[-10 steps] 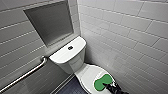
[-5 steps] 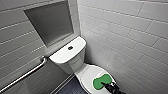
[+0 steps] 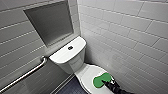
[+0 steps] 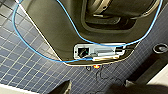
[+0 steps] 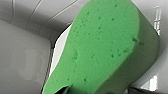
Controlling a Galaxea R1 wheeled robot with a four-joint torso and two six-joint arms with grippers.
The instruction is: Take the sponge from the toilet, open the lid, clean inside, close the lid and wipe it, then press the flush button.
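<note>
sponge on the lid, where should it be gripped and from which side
The sponge lies flat on the closed lid, so pinch its side edges: likely at the narrow waist, or the rounded end nearest the right gripper, coming low from the lid's front.

A toilet (image 3: pixel 75 63) stands in a room corner. Its tank backs against the rear wall, directly below a recessed niche (image 3: pixel 51 22) set into that wall. The flush button (image 3: pixel 70 47) sits in the middle of the tank top. In front of the tank, the lid (image 3: pixel 86 73) lies shut over the bowl. The sponge (image 3: pixel 102 80) rests flat on the lid, near the lid's front right edge. The right end effector (image 3: pixel 109 85) is at the sponge's narrow waist, reaching in from the lower right. A side wall (image 3: pixel 125 37) runs close along the toilet's right. A grab bar (image 3: pixel 25 75) is mounted on the rear wall, left of the tank. The floor (image 3: pixel 72 88) lies left of the bowl.
</note>
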